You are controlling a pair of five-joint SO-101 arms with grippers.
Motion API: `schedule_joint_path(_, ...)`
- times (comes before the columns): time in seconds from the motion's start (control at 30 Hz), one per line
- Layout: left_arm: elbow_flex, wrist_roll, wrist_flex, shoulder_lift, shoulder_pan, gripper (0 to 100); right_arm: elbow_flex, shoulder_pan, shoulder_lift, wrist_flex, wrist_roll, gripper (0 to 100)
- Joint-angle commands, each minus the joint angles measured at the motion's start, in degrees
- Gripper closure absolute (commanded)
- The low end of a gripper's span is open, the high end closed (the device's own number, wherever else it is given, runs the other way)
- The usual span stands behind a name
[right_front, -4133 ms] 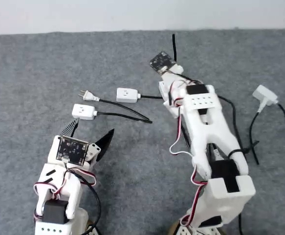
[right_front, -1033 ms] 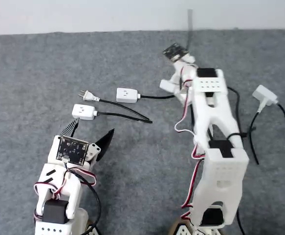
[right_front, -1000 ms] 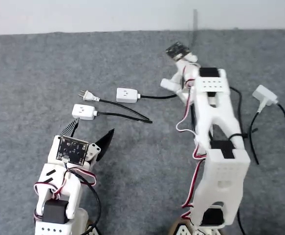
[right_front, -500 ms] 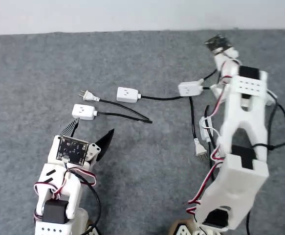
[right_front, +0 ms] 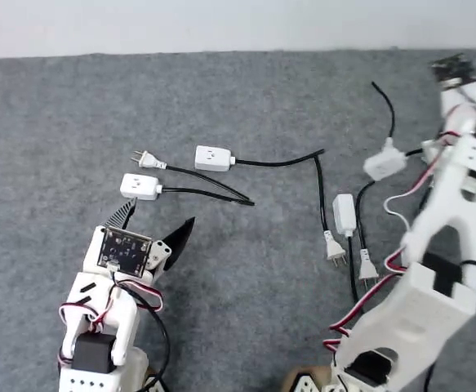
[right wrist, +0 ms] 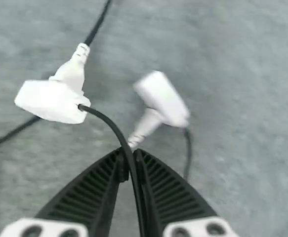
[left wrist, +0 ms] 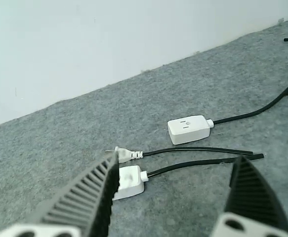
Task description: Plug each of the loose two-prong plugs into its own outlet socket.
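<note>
My left gripper [right_front: 150, 222] [left wrist: 176, 168] stands open near the table's front left, nothing between its fingers. Ahead of it lie a white outlet socket [right_front: 140, 186] [left wrist: 129, 180], a loose two-prong plug [right_front: 144, 158] [left wrist: 126, 154] and a second socket [right_front: 213, 157] [left wrist: 188, 129]. My right gripper [right wrist: 129, 158] is shut on a black cord, and a white socket [right_front: 384, 163] [right wrist: 50, 101] hangs from that cord above the carpet. Another socket [right_front: 344, 212] and two plugs [right_front: 333, 247] [right_front: 368, 265] lie in the middle right.
Grey carpet covers the table and a pale wall runs along the back. Black cords [right_front: 221, 189] trail across the middle. A white plug body with its cord [right wrist: 161, 98] lies on the carpet below the right gripper. The right arm [right_front: 433, 269] spans the right side.
The right arm has swung from the middle to the far right, carrying the cord and its hanging socket. That uncovered a socket and two plugs on the carpet. The left arm barely moved.
</note>
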Motion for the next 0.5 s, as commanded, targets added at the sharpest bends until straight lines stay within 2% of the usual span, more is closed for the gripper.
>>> schedule_joint_path(0.0, -0.48, 0.18, -1.76, 0.00, 0.35, 65, -5.10, 3.74, -3.82, -0.48, 0.18, 99.0)
schedule_joint_path(0.47, -0.48, 0.18, -1.76, 0.09, 0.35, 65, -9.41, 16.48, -3.82, -2.07, -2.29, 99.0)
